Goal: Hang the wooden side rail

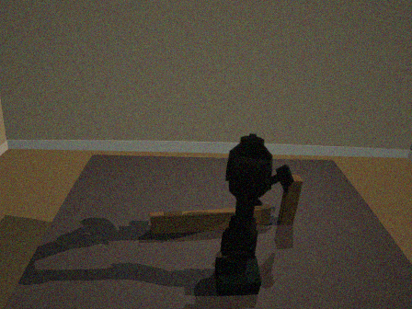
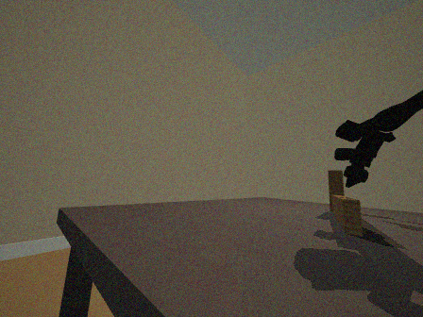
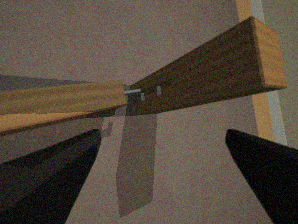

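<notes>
Black and spread wide with nothing between its fingers, my parallel-jaw gripper [image 2: 357, 176] [image 3: 162, 135] hangs above the long brown wooden side rail [image 1: 193, 222] [image 2: 348, 216] [image 3: 62, 98]. Beyond the rail's near end, the upright wooden headboard post [image 1: 291, 202] [image 2: 335, 181] [image 3: 205, 70] stands by its hook end.

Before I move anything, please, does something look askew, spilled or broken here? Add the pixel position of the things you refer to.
Nothing looks spilled or broken. One thing stands out: the wooden side rail [image 1: 193, 222] [image 2: 348, 217] [image 3: 60, 100] ends short of the headboard post [image 1: 289, 202] [image 2: 335, 181] [image 3: 210, 67], leaving a gap, so it does not look fully hung. Dim light may hide small damage.
</notes>
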Controlling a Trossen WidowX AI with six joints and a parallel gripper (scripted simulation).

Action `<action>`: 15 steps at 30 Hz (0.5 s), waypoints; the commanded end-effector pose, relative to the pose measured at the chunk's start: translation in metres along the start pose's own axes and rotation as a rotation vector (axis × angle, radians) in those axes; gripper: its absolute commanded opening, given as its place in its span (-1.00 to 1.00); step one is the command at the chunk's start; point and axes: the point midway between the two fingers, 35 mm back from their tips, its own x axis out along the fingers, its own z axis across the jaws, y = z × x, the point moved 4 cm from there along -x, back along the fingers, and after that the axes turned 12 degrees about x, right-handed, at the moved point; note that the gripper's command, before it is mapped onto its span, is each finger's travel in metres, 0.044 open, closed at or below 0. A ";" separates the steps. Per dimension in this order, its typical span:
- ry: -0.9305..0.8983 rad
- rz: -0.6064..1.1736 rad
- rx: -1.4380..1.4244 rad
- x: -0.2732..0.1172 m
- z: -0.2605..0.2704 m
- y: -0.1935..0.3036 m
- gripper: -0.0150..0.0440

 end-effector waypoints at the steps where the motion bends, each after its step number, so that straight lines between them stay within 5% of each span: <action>1: 0.111 -0.098 0.762 -0.005 0.011 0.000 1.00; 6: 0.119 -0.148 1.015 -0.008 0.014 -0.001 1.00; 15: 0.119 -0.150 1.023 -0.008 0.014 -0.001 1.00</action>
